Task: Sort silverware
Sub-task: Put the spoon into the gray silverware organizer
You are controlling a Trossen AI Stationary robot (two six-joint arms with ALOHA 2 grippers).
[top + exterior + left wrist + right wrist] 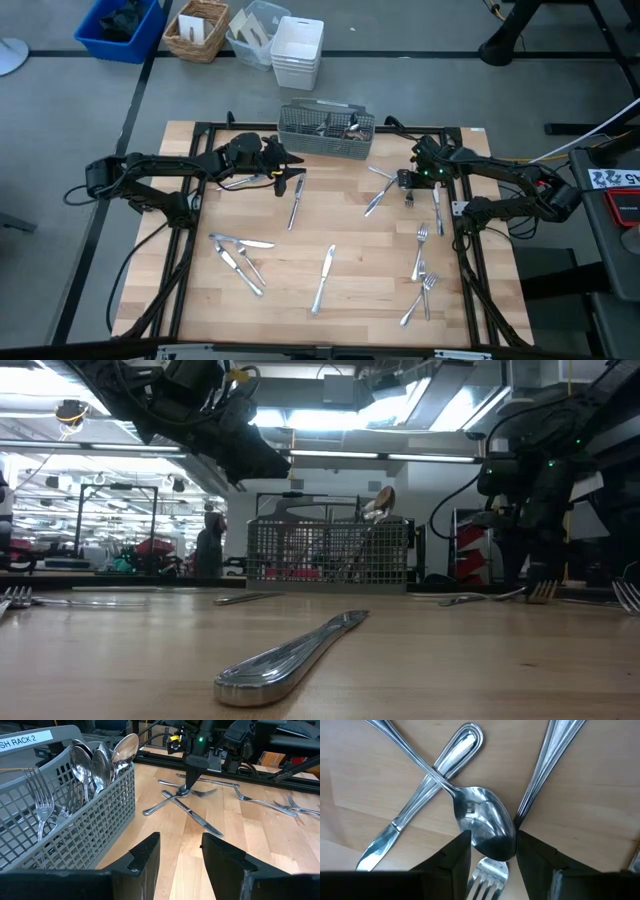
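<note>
Silver forks, spoons and knives lie scattered on the wooden table [200,330]; others stand in the grey mesh caddy [325,130] [65,820] at the far edge. My right gripper [405,188] [492,855] points down at a spoon [482,827] whose handle crosses over a knife [420,795]; a fork's tines [487,875] show just under the bowl's tip. My left gripper [288,170] [180,855] hovers open and empty beside the caddy's left end, above a knife [296,200]. My right gripper comes from above, pointing down, with one finger [455,855] on each side of the spoon's bowl [470,820], near its tip. The spoon lies with its bowl over the fork, its handle resting across the knife.
Knives lie at the near left [240,258] and the centre [323,275], one of them close in the low view [290,655]. Forks lie along the right side [425,280]. Bins and a basket [195,30] stand on the floor beyond the table. Bare wood shows in the middle.
</note>
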